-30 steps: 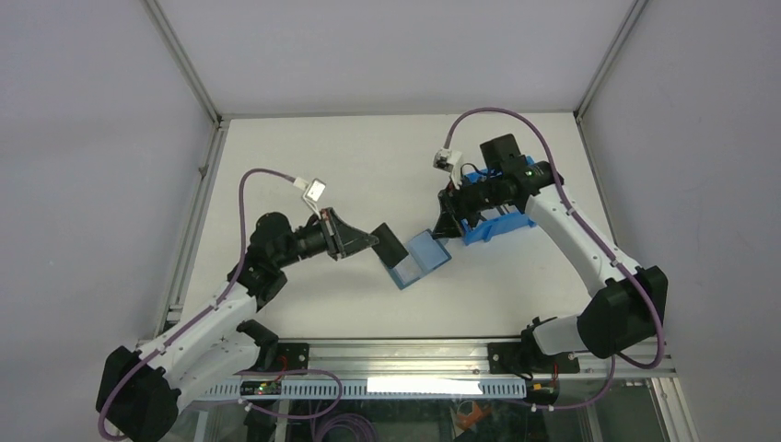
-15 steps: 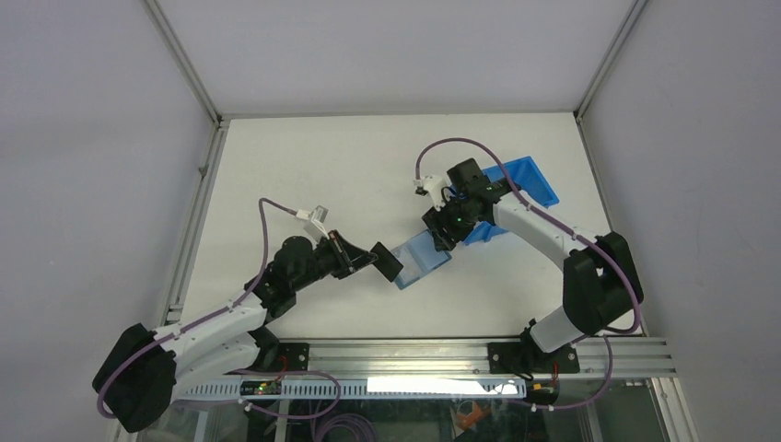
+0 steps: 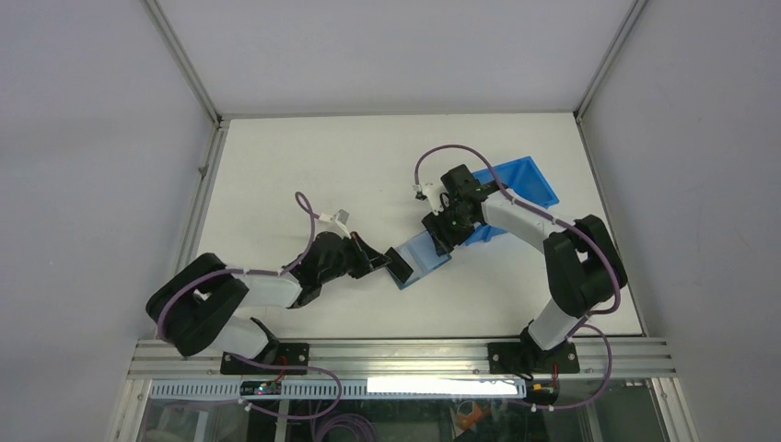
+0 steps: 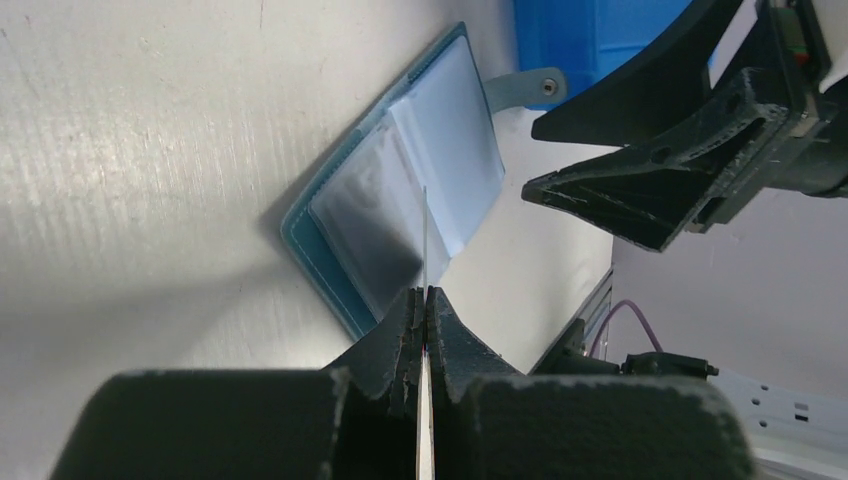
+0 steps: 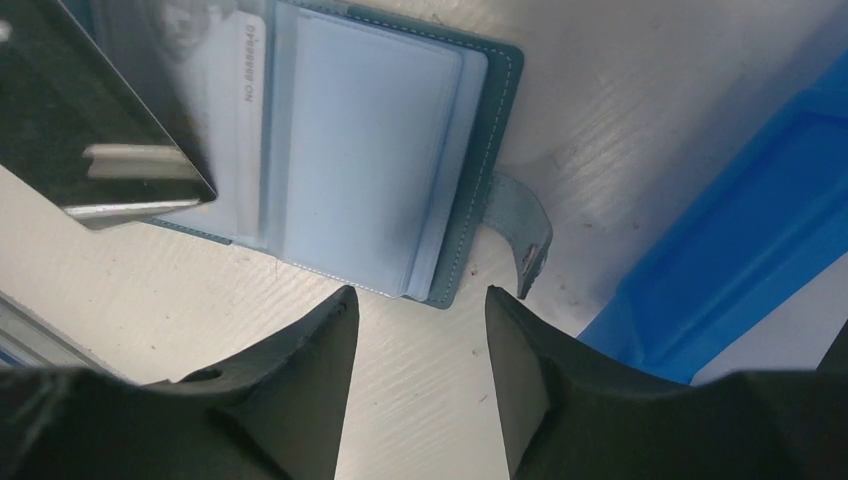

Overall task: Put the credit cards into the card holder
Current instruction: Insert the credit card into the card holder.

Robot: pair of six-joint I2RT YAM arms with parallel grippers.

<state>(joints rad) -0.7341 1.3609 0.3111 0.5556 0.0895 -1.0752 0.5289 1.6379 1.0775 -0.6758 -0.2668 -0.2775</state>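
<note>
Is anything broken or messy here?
Nothing is broken or spilled. The wallet lies open on the table, and the left gripper pinches a card over it. Only the wallet and the blue bin sit crooked to the table's edges.

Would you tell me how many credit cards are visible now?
1: the credit card pinched in the shut left gripper, over the open card holder. Others may be hidden inside it.

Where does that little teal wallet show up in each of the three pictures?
Top view: card holder lies open at centre, between the arms.
Left wrist: card holder upper middle, beyond the left fingers.
Right wrist: card holder top centre, above the right fingers.
Shared landmark: blue bin beside it.
</note>
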